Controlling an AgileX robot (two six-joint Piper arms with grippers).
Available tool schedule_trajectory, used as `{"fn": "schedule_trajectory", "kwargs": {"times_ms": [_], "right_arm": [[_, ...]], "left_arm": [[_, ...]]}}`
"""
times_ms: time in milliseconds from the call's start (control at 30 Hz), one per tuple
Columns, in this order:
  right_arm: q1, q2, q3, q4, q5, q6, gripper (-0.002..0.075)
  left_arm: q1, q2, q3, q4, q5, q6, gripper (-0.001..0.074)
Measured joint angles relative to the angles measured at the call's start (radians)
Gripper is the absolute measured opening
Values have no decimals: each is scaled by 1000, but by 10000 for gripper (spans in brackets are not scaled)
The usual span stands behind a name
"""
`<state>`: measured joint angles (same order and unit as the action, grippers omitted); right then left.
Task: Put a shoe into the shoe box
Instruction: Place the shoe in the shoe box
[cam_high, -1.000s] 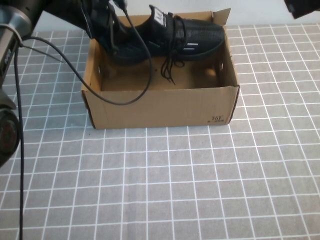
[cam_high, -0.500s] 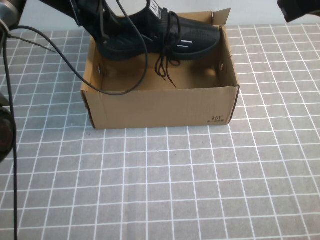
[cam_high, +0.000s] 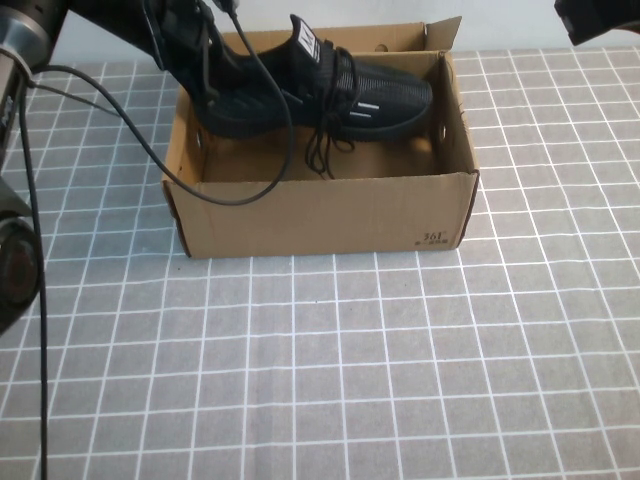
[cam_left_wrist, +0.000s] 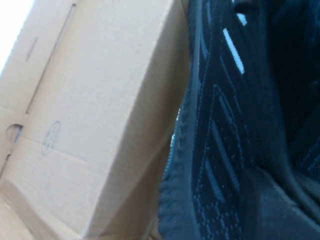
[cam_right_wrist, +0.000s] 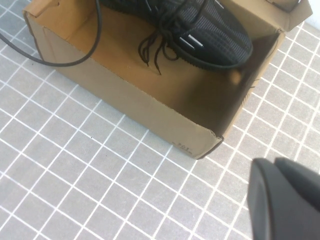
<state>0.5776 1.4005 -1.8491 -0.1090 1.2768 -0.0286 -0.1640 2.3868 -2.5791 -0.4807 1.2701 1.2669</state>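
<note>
The left gripper (cam_high: 200, 60) is clamped on the heel of the shoe (cam_high: 330, 95), holding it tilted inside the shoe box (cam_high: 320, 215). The soft, light knit likely sags, so the firmer heel suits gripping. The right gripper (cam_high: 598, 20) hangs closed and empty above the far right.

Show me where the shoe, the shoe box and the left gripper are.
shoe (cam_high: 345, 90), high view, on its knit side by the white stripes.
shoe box (cam_high: 320, 215), high view, on its near outer wall.
left gripper (cam_high: 195, 55), high view, shut on the shoe at its heel end.
</note>
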Motion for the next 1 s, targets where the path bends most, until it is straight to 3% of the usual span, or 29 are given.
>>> {"fn": "schedule_trajectory", "kwargs": {"times_ms": [1000], "right_arm": [[0,0,0,4,0,16,-16]], "left_arm": [[2,119,-1,-80,-56,82,49]]}}
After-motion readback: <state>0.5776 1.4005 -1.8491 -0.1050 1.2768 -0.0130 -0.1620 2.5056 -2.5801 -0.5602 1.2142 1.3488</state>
